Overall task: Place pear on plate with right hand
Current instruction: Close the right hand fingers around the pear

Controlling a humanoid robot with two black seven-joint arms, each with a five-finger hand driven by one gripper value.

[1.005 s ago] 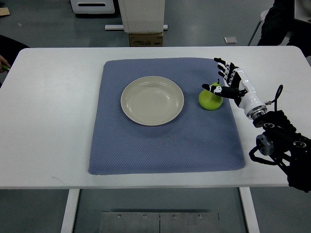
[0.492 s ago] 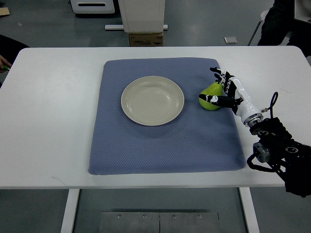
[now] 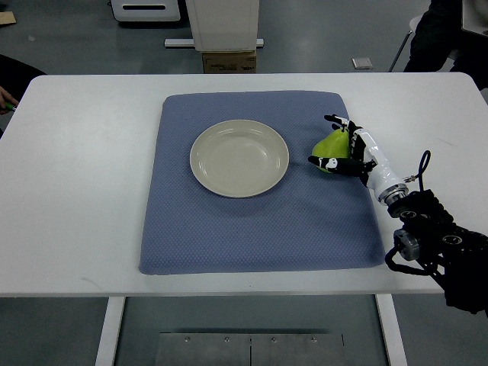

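A green pear (image 3: 330,145) lies on the blue mat (image 3: 259,221), just right of the cream plate (image 3: 239,158). My right hand (image 3: 345,146) reaches in from the lower right. Its thumb lies across the pear's near side and its fingers (image 3: 339,122) curl round the far side, so the hand is shut on the pear. The pear seems to rest on the mat; I cannot tell whether it is lifted. The plate holds nothing. My left arm is not in view.
The mat covers the middle of a white table (image 3: 84,175). A cardboard box (image 3: 228,60) and a white stand are on the floor beyond the far edge. My right arm's black wrist and cables (image 3: 438,236) hang over the table's right front corner.
My right hand has moved down and left onto the pear and its fingers have closed round it. The pear has tilted a little. The plate has not moved.
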